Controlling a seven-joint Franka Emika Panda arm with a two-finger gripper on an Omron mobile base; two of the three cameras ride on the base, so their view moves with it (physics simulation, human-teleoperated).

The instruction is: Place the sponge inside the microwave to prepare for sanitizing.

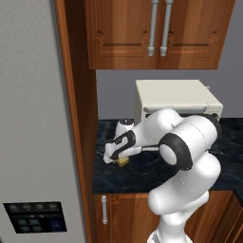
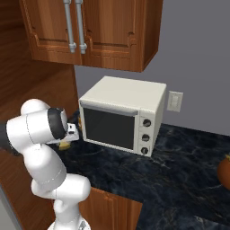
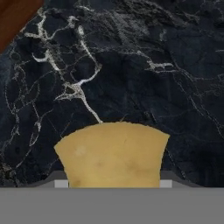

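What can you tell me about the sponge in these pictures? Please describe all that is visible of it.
The sponge is a small yellowish-tan block with a soft, matte, slightly mottled surface. In the hand view it sits low in the picture, over the black marble counter, with its near part between the finger pads. In the left base view a small part of it peeks out under the gripper, close to the counter, near the wooden side wall. Whether it rests on the counter or is lifted cannot be told.

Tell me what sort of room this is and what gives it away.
A kitchen, rendered. Wooden wall cabinets hang over a dark marble counter, a cream toaster oven stands on it, and the arm works low over a sponge lying there.
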